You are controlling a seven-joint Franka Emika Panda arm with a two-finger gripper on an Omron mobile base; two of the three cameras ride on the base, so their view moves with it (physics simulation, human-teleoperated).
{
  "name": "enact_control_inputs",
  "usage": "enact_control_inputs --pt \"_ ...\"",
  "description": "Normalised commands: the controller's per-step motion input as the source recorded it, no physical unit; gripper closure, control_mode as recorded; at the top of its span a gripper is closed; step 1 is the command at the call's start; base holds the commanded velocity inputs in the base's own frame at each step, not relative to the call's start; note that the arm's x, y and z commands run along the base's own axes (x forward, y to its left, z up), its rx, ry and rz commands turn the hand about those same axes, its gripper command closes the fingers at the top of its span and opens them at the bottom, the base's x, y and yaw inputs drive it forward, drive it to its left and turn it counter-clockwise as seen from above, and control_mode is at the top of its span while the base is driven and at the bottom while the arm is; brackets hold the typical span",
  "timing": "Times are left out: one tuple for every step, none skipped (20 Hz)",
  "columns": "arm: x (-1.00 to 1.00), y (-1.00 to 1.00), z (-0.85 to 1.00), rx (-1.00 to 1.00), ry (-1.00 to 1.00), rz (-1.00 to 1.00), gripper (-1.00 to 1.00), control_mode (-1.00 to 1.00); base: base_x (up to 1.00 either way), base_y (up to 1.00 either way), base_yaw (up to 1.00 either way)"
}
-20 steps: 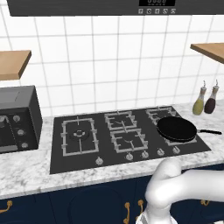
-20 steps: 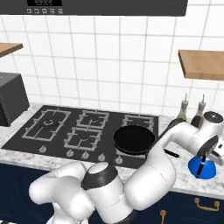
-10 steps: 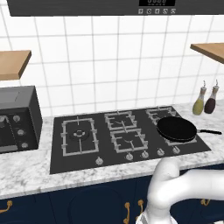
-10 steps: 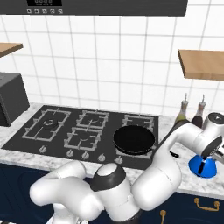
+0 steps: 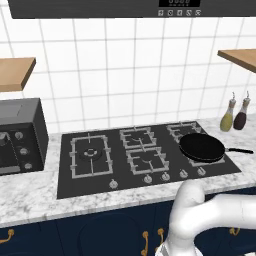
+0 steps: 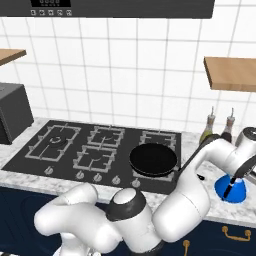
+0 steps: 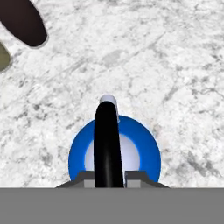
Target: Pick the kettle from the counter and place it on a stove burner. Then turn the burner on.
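Counter (image 6: 30,177) long, stove (image 6: 75,145) across its middle, wide burner (image 5: 90,154) at the stove's far left. Black pan (image 6: 153,159) parked between burner and kettle: likely clipped on a low carry across. Kettle (image 6: 231,188) at lower right of the right base view, on the counter, upright. Hand (image 7: 110,178) pinched on the thin handle (image 7: 107,144) near its top. Risk of swinging or slipping on lift.

Arm reaching far right, fingers (image 7: 109,178) clamped, pointing down.
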Motion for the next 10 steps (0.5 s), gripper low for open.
enact_control_inputs --pt "-0.42 0.13 0.20 0.00 -0.34 0.02 1.00 -1.00 0.00 0.00 0.00" --pt "-0.50 0.37 0.31 0.01 -0.39 0.00 1.00 -1.00 0.00 0.00 0.00" --pt "-0.53 0.57 0.43 0.02 -0.47 0.00 1.00 -1.00 0.00 0.00 0.00" --pt "-0.50 0.84 0.49 0.04 -0.53 0.01 1.00 -1.00 0.00 0.00 0.00" --pt "-0.44 1.00 0.51 0.06 -0.55 0.02 1.00 -1.00 0.00 0.00 0.00" --pt "-0.41 1.00 0.56 0.07 -0.56 0.02 1.00 -1.00 0.00 0.00 0.00" --pt "-0.35 1.00 0.57 0.07 -0.55 0.01 1.00 -1.00 0.00 0.00 0.00" --pt "-0.29 1.00 0.52 0.05 -0.54 0.01 1.00 -1.00 0.00 0.00 0.00" --pt "-0.23 1.00 0.51 0.04 -0.50 0.03 1.00 -1.00 0.00 0.00 0.00" --pt "-0.20 1.00 0.54 0.01 -0.46 0.05 1.00 -1.00 0.00 0.00 0.00"
